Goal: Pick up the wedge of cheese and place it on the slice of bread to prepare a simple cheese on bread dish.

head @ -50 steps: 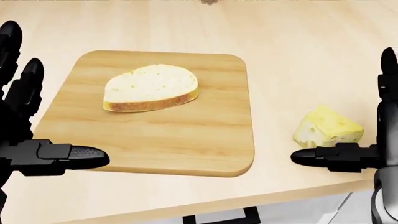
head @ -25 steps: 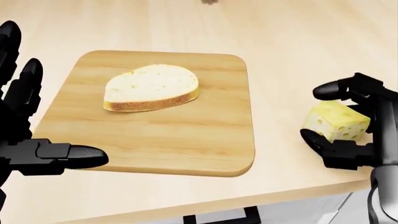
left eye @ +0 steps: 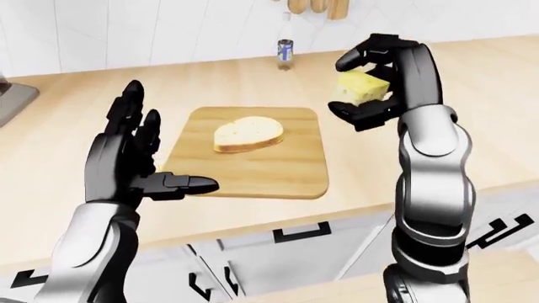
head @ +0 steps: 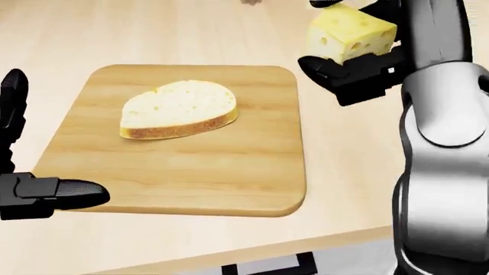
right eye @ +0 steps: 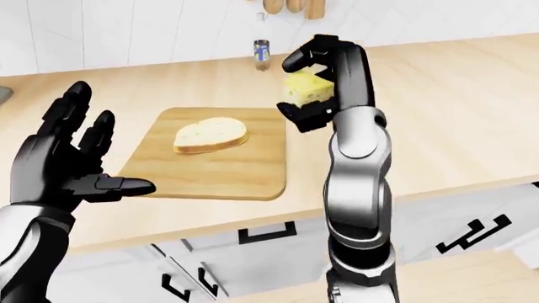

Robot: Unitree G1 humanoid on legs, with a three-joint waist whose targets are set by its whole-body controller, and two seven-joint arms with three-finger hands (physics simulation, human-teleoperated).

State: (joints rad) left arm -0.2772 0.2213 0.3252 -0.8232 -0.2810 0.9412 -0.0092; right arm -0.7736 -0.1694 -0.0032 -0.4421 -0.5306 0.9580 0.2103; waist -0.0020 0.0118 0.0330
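Left-eye view shows our right hand (left eye: 369, 85) raised above the counter (left eye: 472, 101), with its black fingers (left eye: 358, 57) closed round the cheese (left eye: 364, 87). Half a second ago the cheese was low beside the board, just gripped near the counter's edge; one second ago it lay on the counter with the hand not yet round it. Now it is lifted and carried toward the cutting board (head: 191, 166), and in the head view it hangs near the board's upper right corner, to the right of the bread (head: 178, 116). The bread lies flat on the board where it was before. Our left hand (right eye: 71, 161) is wide open and holds nothing; it hovers at the board's left side, as earlier. A small bottle (left eye: 285, 49) stands by the wall at the top.
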